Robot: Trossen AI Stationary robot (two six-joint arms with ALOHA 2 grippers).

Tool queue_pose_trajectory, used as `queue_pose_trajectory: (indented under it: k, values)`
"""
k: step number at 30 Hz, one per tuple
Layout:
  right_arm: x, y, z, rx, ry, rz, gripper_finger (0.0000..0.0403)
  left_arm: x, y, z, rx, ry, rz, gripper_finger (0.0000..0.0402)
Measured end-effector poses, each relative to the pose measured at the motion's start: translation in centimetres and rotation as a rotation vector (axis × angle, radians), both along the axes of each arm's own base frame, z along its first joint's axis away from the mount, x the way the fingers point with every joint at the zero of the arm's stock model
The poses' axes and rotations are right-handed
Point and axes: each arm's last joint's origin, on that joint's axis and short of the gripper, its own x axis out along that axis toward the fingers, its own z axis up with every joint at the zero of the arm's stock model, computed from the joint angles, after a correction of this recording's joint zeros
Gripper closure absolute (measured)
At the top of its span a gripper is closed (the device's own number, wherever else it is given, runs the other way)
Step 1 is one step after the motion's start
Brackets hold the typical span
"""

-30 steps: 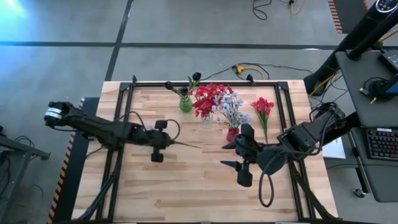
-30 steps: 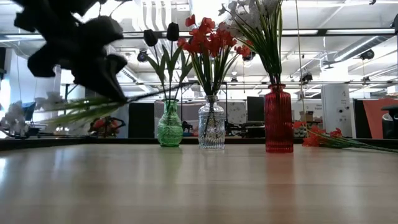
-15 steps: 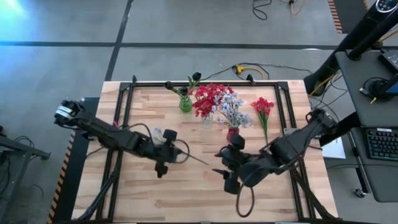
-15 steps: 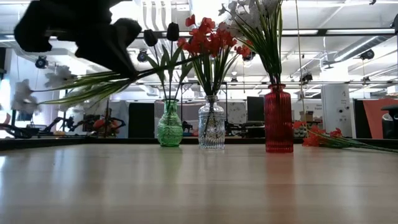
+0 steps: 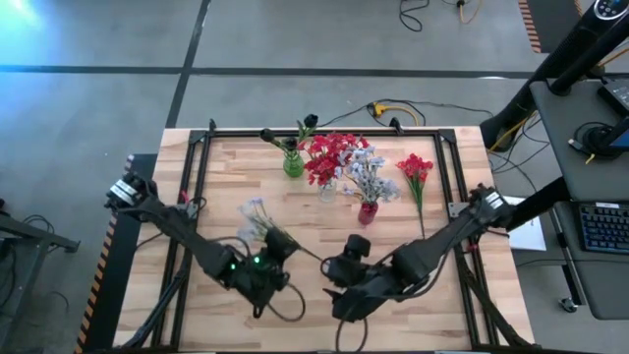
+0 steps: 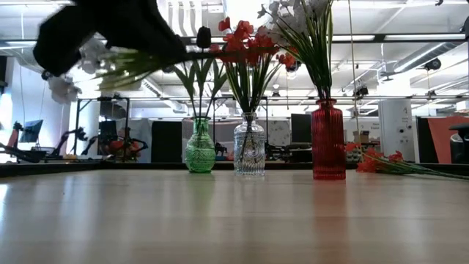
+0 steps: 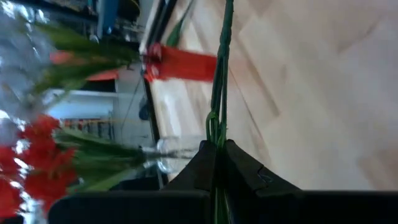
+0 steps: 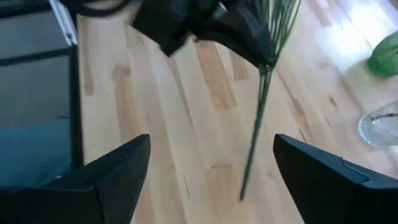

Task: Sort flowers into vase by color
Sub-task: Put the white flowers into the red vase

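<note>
My left gripper (image 5: pixel 278 246) is shut on a pale blue-white flower (image 5: pixel 256 210) held above the table's middle; its bare stem (image 8: pixel 255 124) points toward my right gripper (image 5: pixel 336 282). That gripper stands open just right of the stem's free end (image 8: pixel 241 195), with nothing between its fingers. At the far middle stand a green vase (image 5: pixel 293 163) with dark buds, a clear vase (image 5: pixel 327 190) with red flowers and a red vase (image 5: pixel 368 211) with pale flowers. Another red flower (image 5: pixel 415 172) lies flat on the table to their right. My left gripper pinches the flower's green stem (image 7: pixel 217 138) between its two shut fingers, where the leaves end and the bare stem begins. The stem runs on ahead past the fingertips. The flower is lifted clear of the table and lies about level, with its blossoms (image 6: pixel 64 86) behind the gripper.
A black frame (image 5: pixel 201 147) borders the wooden table top. Bare wood (image 6: pixel 234 220) lies in front of the vases, toward the near edge. Cables (image 5: pixel 383 108) lie on the floor beyond the far edge.
My left gripper has gone toward the table's near edge and somewhat right, rolling its wrist, still shut on the flower. The flower has swung round, its blossoms toward the far side, and sits higher in the low view. My right gripper has come down and left toward the stem's end.
</note>
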Motion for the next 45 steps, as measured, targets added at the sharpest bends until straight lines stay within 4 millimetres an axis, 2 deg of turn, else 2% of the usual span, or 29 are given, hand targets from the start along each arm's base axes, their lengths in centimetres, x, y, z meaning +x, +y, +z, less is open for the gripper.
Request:
queue_pose_trajectory:
  k: [6,11,20,26,29,37,45]
  values:
    - [1.3,0.8,-2.9,-0.061,0.064,0.011,0.0080,1.2,-3.2,0.3,0.016,-0.029,-0.038,0.0401]
    - [2.0,0.7,-4.0,-0.114,0.072,-0.015,0.0087,2.1,-5.1,0.1,0.115,-0.021,-0.045,0.0401]
    - [2.4,0.4,-4.5,-0.128,0.083,-0.032,0.0104,3.1,-5.9,0.0,0.189,-0.015,-0.011,0.0401]
    - [2.6,0.3,-5.1,-0.128,0.097,-0.036,0.0115,3.1,-6.0,0.1,0.186,-0.022,-0.014,0.0401]
    - [2.7,0.2,-5.1,-0.128,0.097,-0.040,0.0127,3.3,-6.5,0.8,0.162,-0.037,-0.023,0.0401]
    - [2.9,0.0,-5.1,-0.107,0.108,-0.036,0.0199,3.5,-7.1,1.5,0.122,-0.037,-0.056,0.0401]
    - [2.8,0.0,-5.1,-0.097,0.113,-0.027,0.0303,3.5,-7.0,1.3,0.122,-0.027,-0.062,0.0401]
